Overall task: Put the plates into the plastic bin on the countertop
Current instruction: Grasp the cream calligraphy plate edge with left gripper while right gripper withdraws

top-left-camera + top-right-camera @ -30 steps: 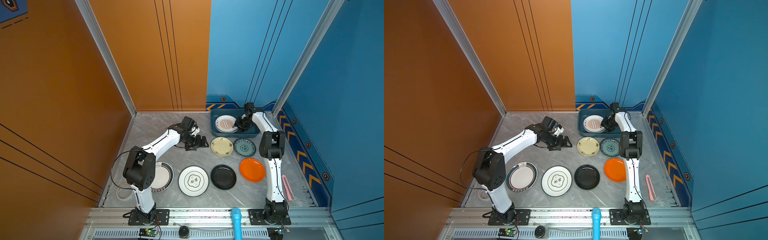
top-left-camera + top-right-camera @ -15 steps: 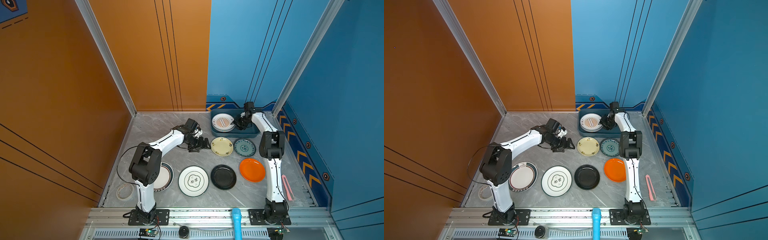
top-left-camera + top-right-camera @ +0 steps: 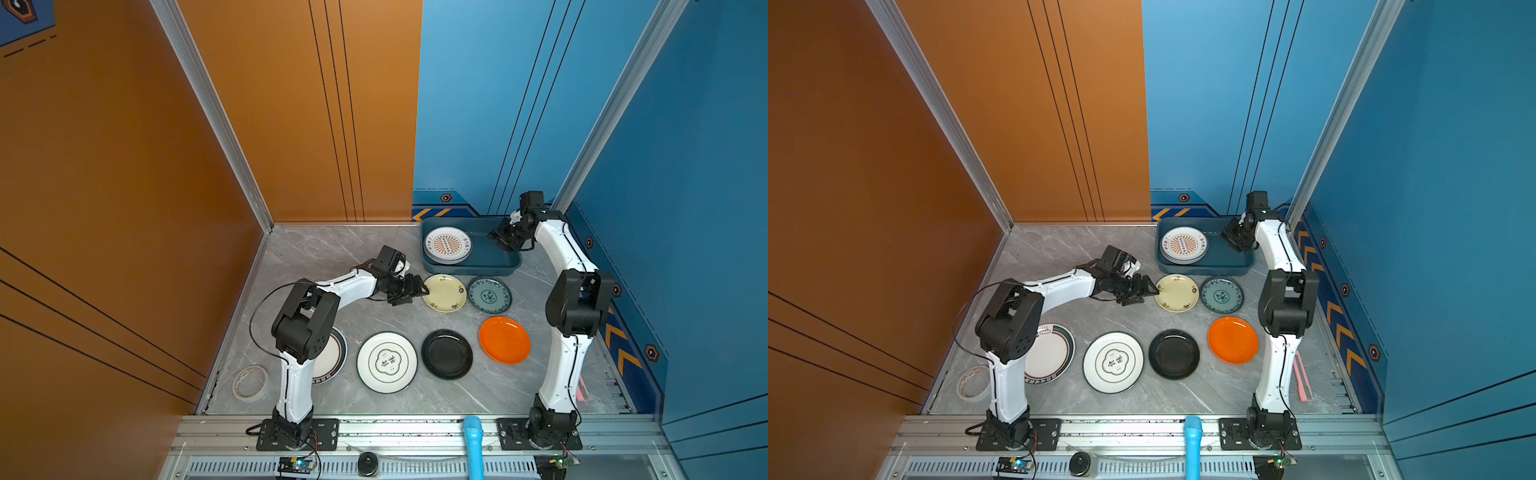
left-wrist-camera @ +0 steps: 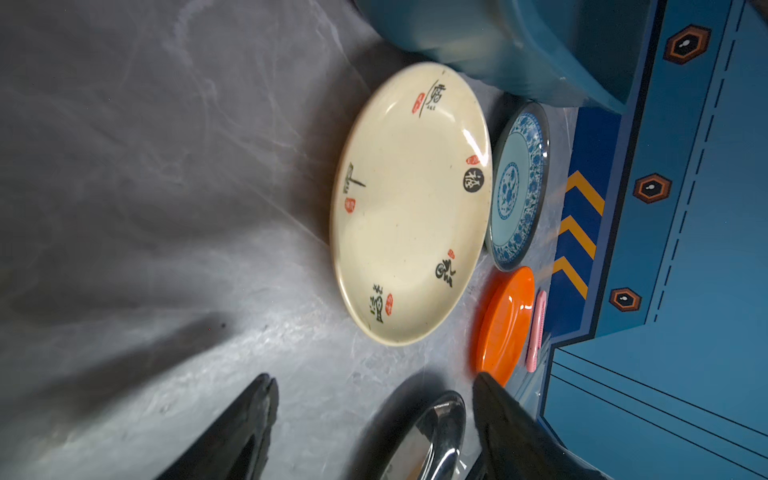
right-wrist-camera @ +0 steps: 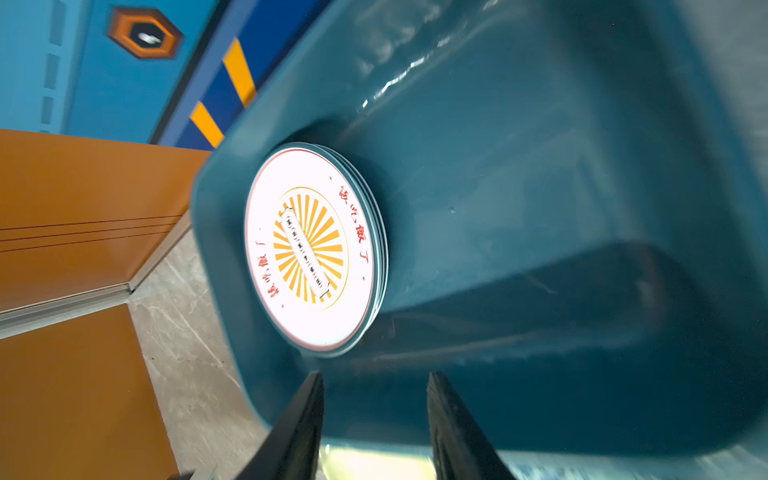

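Left wrist view: pointing left tool (image 4: 374,384), spread wide and empty, at cream plate (image 4: 409,203) on bench (image 4: 166,166), just beside its rim; poising right tool (image 5: 376,382), narrowly parted and empty, above plastic bin (image 5: 540,208), sunburst plate (image 5: 309,249) topping a stack at its left end in both top views

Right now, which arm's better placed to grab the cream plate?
Left. The left gripper is open, with its fingertips right at the rim of the cream plate. The right gripper hangs open and empty over the plastic bin, farther off.
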{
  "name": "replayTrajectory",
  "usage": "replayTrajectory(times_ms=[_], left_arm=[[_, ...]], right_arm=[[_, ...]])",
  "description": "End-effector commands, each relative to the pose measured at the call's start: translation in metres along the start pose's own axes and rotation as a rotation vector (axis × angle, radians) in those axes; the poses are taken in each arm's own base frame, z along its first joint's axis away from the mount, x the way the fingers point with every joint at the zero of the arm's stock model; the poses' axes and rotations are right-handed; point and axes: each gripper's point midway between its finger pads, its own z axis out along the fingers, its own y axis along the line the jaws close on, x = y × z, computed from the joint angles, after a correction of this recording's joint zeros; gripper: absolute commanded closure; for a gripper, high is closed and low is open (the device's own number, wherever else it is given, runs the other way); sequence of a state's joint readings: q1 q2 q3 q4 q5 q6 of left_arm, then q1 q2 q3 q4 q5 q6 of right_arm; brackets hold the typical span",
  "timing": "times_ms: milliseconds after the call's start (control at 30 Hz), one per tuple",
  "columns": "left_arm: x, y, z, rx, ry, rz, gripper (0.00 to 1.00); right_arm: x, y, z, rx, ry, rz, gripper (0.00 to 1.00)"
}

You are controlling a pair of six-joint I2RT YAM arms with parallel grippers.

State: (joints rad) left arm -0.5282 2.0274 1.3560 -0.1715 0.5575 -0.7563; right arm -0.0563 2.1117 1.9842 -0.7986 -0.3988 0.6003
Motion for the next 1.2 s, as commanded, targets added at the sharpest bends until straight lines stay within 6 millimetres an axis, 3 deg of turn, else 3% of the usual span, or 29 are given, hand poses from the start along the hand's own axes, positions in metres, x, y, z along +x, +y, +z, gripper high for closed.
replayTrajectory(times_ms=[0,233,533,967,1167], left_arm=[[-0.007,-0.009,0.016,0.032,-0.037,-0.015,0.26],[-0.008,0.003,0.035,-0.013,-0.049,-0.046,0.39],[-0.005,0.023,0.050,-0.066,-0.071,-0.095,0.55],[-0.010,0.037,0.059,-0.111,-0.077,-0.146,0.71],[-0.005,0.042,0.060,-0.105,-0.084,-0.168,0.88]], right_arm=[[0.007,-0.005,-0.020,0.019,-0.016,-0.032,0.56],[0.018,-0.017,-0.044,0.015,-0.019,-0.030,0.56],[0.043,-0.027,-0.049,0.004,0.008,-0.010,0.56],[0.053,-0.034,-0.054,-0.007,-0.017,0.015,0.56],[0.057,-0.041,-0.053,-0.003,-0.011,0.022,0.56]])
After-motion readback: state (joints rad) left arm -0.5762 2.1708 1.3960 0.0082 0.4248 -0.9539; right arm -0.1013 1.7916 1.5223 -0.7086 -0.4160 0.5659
